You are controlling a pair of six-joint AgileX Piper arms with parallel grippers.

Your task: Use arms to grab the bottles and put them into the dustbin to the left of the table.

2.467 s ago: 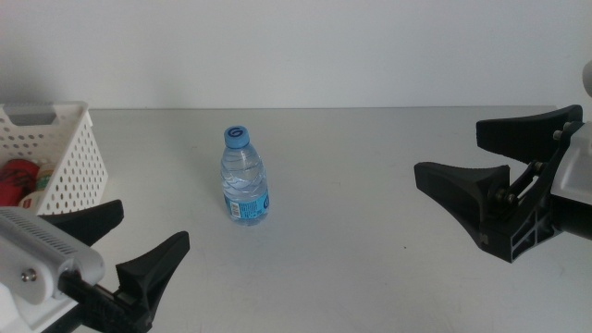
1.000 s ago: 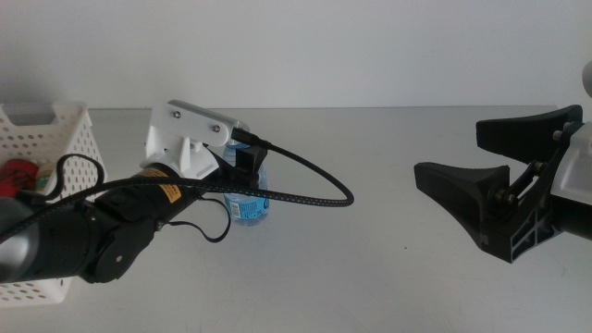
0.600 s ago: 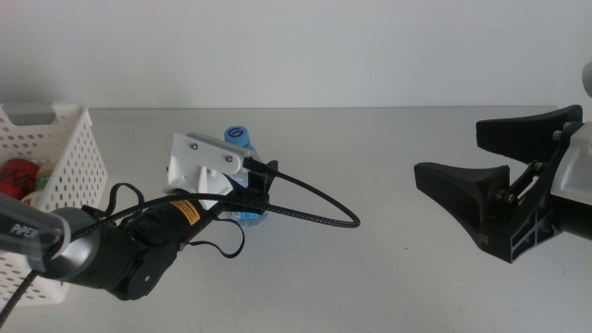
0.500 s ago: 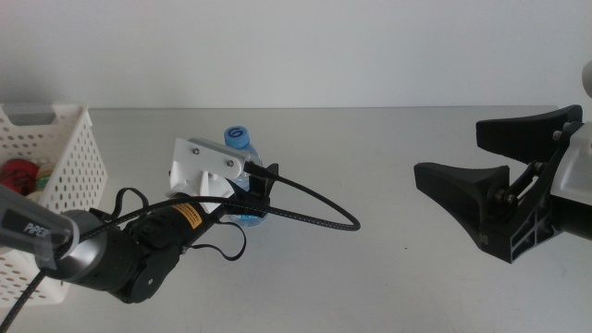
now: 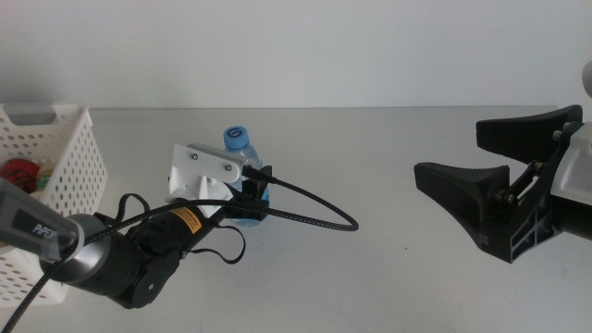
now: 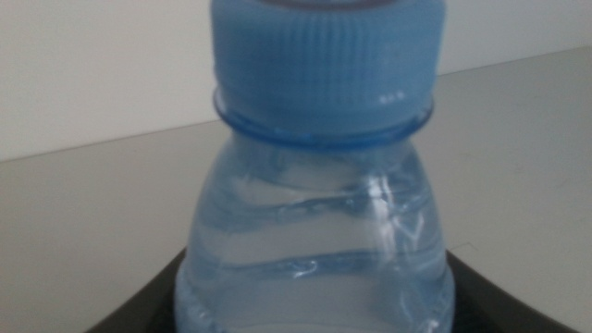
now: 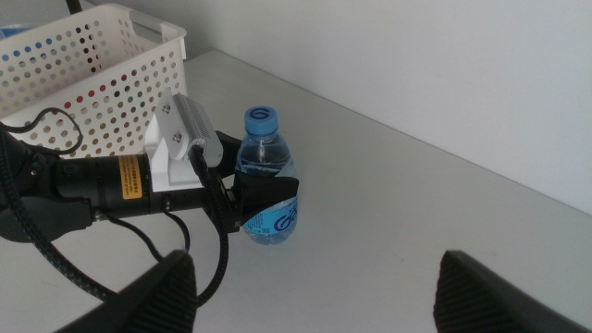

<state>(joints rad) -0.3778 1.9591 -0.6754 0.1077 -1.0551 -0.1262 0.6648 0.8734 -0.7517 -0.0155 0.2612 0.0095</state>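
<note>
The grey table (image 5: 370, 185) is nearly bare, so most of the tidying looks done. Over at its left edge sits the white dustbin (image 5: 65, 157), and through its holes there are flecks of red and other colour, so something is in there already, though exactly what is hard to make out. On the far right the right arm waits, its right gripper (image 5: 486, 176) spread wide and holding nothing, well apart from the action.

Now the action: the left arm (image 5: 120, 254) reaches in from the left, cable looping beside it, and its left gripper (image 7: 264, 199) sits around the middle of the water bottle (image 5: 242, 176). From the right wrist camera the dark jaws lie against the bottle just above its blue label. The left wrist camera is filled by the blue cap (image 6: 324, 65), with a jaw on either side of the clear body. It reads as a pinch on the bottle, which stands upright on the table, centre-left, between dustbin and waiting arm.

My read: this is the last one out, gripped. Left to do is lifting it, carrying it left and dropping it in.
</note>
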